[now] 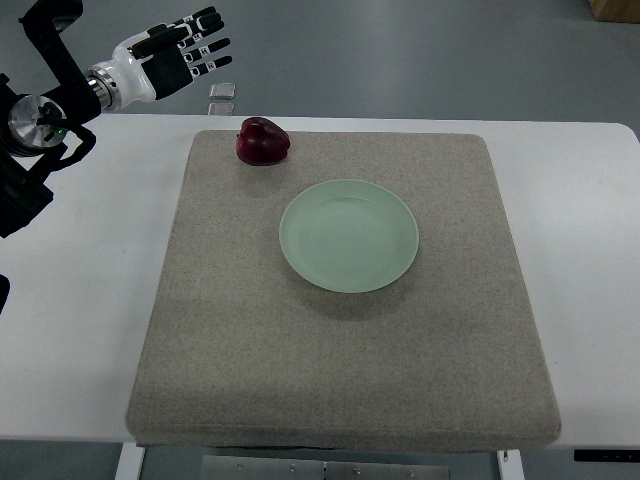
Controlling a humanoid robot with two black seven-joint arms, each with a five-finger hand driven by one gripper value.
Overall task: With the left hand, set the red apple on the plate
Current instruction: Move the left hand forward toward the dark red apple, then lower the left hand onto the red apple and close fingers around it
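Nearest you lay the front edge of the beige mat [340,400], which covered most of the white tabletop [80,300] and carried both of the task's things. From there, work outward from the red apple [263,140]. It sat on the mat's far edge, close to the far-left corner, resting on the cloth and untouched. Toward the mat's middle, a little to the right of the apple, sat the pale green plate [349,236], empty; the two were near each other but apart, with a strip of bare mat between them.

Your left hand [178,55] hovered beyond the tabletop's far edge, up by its far-left corner, with the dark arm running in from the picture's left. Its fingers were stretched out and loosely spread, and it held nothing. It was not touching the apple, and sat to the apple's left and farther off from you. A small clear object [222,91] lay on the floor past the far edge, just below the fingertips; what it was, you could not tell. Your right hand did not show.

By my reading, you were in the reach step, with the grasp not yet made. The next move called for bringing the hand down and to the right over the apple, closing the fingers round it, lifting it clear, then carrying it the short way to the plate.
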